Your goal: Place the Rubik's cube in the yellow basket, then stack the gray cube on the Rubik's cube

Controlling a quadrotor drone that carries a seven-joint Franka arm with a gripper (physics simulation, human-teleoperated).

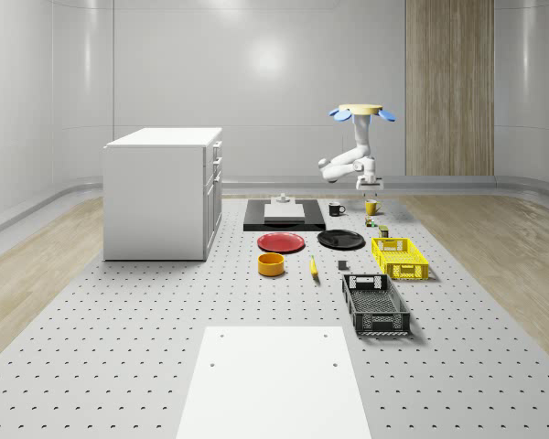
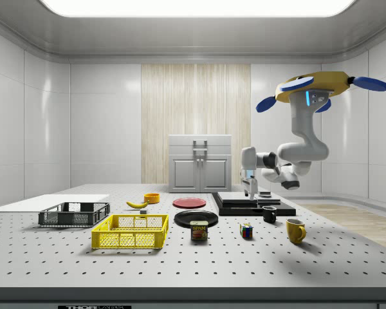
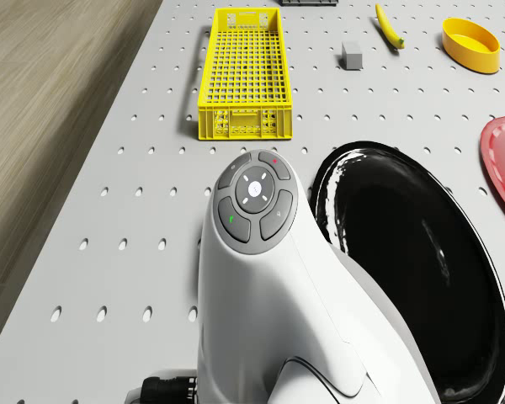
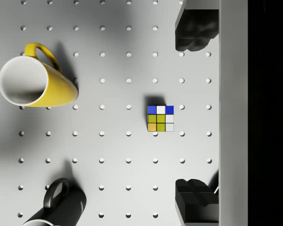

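A simulated robotics test lab: a broad gray perforated table fills a bare room with glossy white wall panels, a wood-slat panel on the far wall and plank flooring. Household props are laid out on the table for handling trials, among them a white cabinet, plates, mugs and wire baskets.

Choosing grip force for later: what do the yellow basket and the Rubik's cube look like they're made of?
Yellow basket: looks like rigid moulded plastic, matte, judging by its open lattice walls and floor. Rubik's cube: apparently hard plastic with smooth coloured squares, blue, white, yellow-green and orange, on the face shown. Both are simulator renders, so this is appearance only.
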